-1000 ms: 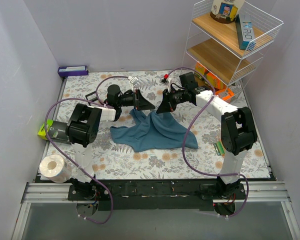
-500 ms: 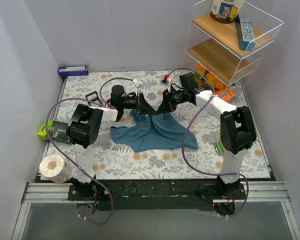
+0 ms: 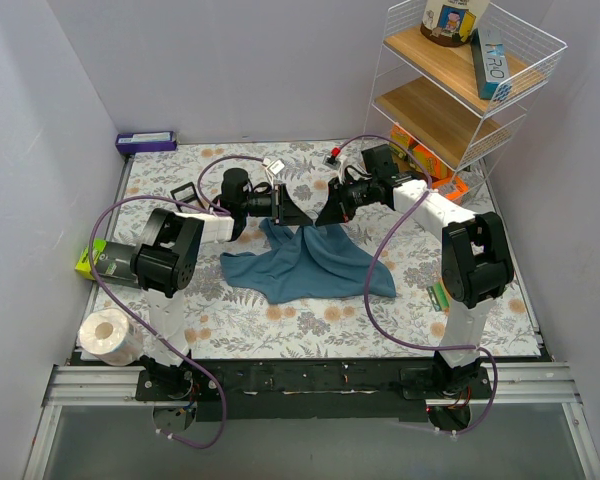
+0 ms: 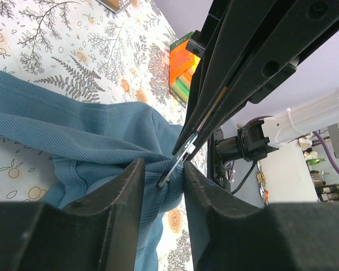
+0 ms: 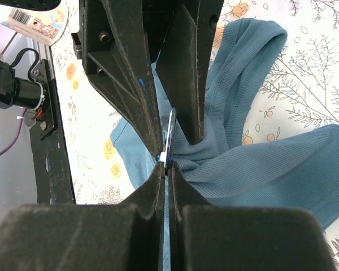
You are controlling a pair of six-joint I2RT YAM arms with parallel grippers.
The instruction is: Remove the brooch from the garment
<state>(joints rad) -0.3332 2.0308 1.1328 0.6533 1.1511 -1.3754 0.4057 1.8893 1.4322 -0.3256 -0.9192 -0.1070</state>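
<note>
Over the middle of the desk [image 3: 230,320], the two end effectors meet tip to tip above a raised peak of the garment [image 3: 310,265].

1. Change, left arm: in the last second the left end effector [image 4: 161,169] has edged a little to the right, toward its partner, and its jaws have narrowed. They now stand partly apart, one on each side of the brooch [image 5: 169,132], with a thin gap showing on both sides. No contact can be confirmed.
2. Change, right arm: none of note. The right end effector [image 5: 165,169] stays pressed together at the near edge of the brooch, where the cloth gathers. Whether it bites the metal or the fabric just beside it cannot be told.
3. Location of the part: the brooch appears edge-on as a thin whitish sliver between the left fingers, still attached to the teal T-shirt. It cannot be made out in the top view.
4. Location of the cloth: the rest of the T-shirt drapes from the peak down onto the desk, toward the near side.

Assessment: the approach phase looks finished and the closing phase is under way. Removal has not occurred. The next action probably requires the left jaws to seat firmly on the brooch while the right arm holds against the pull. A shallow bite on so thin an edge could slip.
</note>
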